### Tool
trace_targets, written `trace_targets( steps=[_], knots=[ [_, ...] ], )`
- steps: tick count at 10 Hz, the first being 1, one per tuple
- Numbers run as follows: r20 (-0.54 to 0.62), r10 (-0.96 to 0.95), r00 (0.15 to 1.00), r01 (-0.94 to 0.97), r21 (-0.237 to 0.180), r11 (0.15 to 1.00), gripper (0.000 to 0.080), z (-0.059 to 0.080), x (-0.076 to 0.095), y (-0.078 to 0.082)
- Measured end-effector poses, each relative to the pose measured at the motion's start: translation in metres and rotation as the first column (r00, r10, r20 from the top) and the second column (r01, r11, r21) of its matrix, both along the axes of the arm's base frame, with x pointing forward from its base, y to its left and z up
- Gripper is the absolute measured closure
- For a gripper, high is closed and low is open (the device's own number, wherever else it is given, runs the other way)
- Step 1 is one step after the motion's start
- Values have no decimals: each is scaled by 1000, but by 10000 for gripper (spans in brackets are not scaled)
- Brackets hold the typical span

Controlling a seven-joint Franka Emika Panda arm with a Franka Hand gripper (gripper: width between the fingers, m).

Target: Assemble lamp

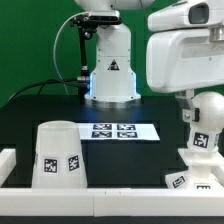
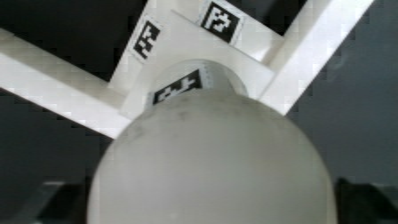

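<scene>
While the bulb (image 1: 207, 125) stands upright at the exterior view's right, near side, directly over the blocky base (image 1: 188, 180), I see the gripper (image 2: 199, 203) closed around it, with dark fingers (image 2: 54, 200) on either side (whether bulb and base touch, I cannot tell). The marker board (image 1: 125, 130) lies farther back, mid-table. The shade (image 1: 58, 155) sits wide end down at the exterior view's near left.

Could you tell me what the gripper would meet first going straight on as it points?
Probably the lamp base: the gripper, shut on the bulb, points at its tagged top, so the bulb would touch first; depth is unclear.
</scene>
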State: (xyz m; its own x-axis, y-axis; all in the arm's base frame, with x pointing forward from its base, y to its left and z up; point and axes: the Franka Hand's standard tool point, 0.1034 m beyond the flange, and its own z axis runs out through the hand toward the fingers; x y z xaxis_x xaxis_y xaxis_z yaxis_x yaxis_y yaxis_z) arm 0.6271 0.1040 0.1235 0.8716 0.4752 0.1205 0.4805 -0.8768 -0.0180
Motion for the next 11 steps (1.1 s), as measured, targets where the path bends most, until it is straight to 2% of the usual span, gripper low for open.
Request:
trace_targets(
  steps=[1, 3, 4, 6, 9, 10, 11],
  knots=[
    [0, -5, 1000, 5, 1, 1000, 229, 0, 0, 0],
    [-9, -134, 991, 134, 19, 991, 229, 0, 1, -1],
    [-2, -291, 957, 291, 56, 955, 229, 1, 4, -4],
    [5, -590, 807, 585, 119, 802, 229, 1, 3, -8],
    [-108, -864, 491, 867, 162, 472, 226, -2, -1, -17],
    [-138, -896, 422, 902, 163, 400, 226, -2, -2, -17],
    [-139, -897, 419, 903, 162, 397, 226, -2, -2, -17]
  ],
)
